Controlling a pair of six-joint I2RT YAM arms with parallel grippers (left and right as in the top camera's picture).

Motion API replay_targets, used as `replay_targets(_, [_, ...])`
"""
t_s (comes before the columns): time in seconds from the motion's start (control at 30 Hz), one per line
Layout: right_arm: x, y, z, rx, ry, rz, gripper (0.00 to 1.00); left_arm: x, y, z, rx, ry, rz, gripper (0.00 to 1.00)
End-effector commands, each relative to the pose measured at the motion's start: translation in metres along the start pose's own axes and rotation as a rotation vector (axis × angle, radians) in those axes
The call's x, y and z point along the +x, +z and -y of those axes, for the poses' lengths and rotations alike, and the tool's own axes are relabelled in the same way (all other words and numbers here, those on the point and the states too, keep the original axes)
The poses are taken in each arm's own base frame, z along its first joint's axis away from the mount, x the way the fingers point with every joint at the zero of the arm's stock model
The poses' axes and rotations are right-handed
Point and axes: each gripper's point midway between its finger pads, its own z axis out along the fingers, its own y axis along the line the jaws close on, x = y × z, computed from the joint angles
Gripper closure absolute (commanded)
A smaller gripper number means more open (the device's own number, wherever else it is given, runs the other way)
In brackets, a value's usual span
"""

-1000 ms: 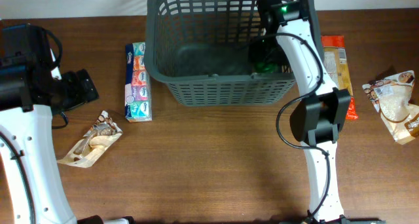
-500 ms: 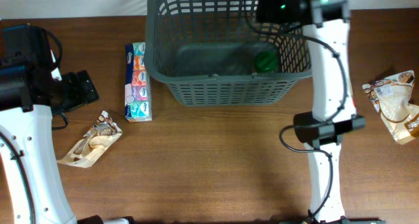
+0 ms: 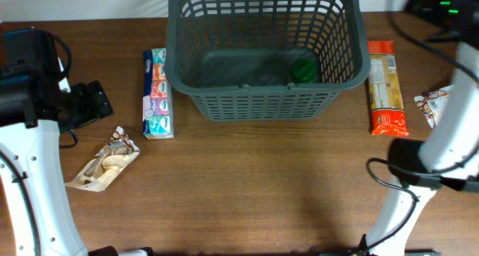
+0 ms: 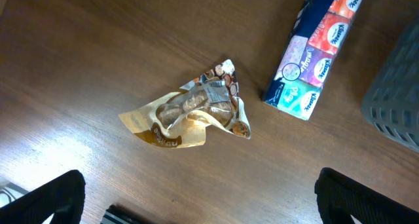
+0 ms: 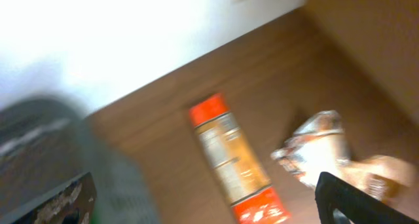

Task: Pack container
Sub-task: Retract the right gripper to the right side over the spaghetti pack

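The right pincer (image 5: pixel 209 201), spread and empty, hovers nearest the orange packet (image 3: pixel 387 87), lying beside the container (image 3: pixel 262 106), parallel to its right wall.

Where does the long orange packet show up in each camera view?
Overhead: the orange packet lies just right of the container, near the right side of the picture.
Left wrist: not in it; only the container's corner shows at the right edge.
Right wrist: low centre, blurred, to the right of the container.
Shared landmark: the container.
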Motion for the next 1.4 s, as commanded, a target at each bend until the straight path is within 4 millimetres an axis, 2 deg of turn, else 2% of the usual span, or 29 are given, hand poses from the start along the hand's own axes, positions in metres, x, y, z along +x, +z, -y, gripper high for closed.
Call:
replay_targets(0.0, [-0.019,-0.023,0.057,0.108,0.117,0.078,0.01,0.001,-0.002,-0.001,0.002,0.008,0.005,0.01])
replay_targets(0.1, [-0.023,-0.021,0.084,0.151,0.160,0.081,0.01,0.001,-0.002,-0.001,0.002,0.008,0.004,0.01])
replay_targets(0.27, [-0.014,0.000,0.137,0.269,0.218,0.002,0.01,0.005,-0.002,-0.002,-0.001,0.010,-0.012,0.01])
replay_targets(0.47, [0.026,0.045,0.168,0.260,0.066,-0.246,0.01,0.003,-0.002,-0.002,0.000,0.010,-0.004,0.01])
replay_targets(0.67, [0.067,0.077,0.193,0.292,0.125,-0.424,0.01,-0.002,-0.002,-0.001,0.005,0.006,0.016,0.00])
replay_targets(0.8, [0.085,0.090,0.178,0.189,0.126,-0.503,0.01,-0.002,-0.002,-0.001,0.005,0.006,0.017,0.01])
replay_targets(0.9, [0.092,0.097,0.151,-0.005,-0.014,-0.536,0.01,-0.002,-0.002,-0.001,0.005,0.006,0.017,0.01])
replay_targets(1.03, [0.094,0.103,0.120,-0.182,-0.083,-0.530,0.01,-0.002,-0.002,-0.001,0.005,0.006,0.017,0.00])
replay_targets(1.2, [0.092,0.127,0.100,-0.201,-0.135,-0.490,0.01,-0.002,-0.002,-0.001,0.005,0.006,0.018,0.00])
replay_targets(1.37, [0.110,0.166,0.083,-0.157,-0.216,-0.514,0.01,-0.005,-0.002,0.000,0.008,0.004,0.029,0.00])
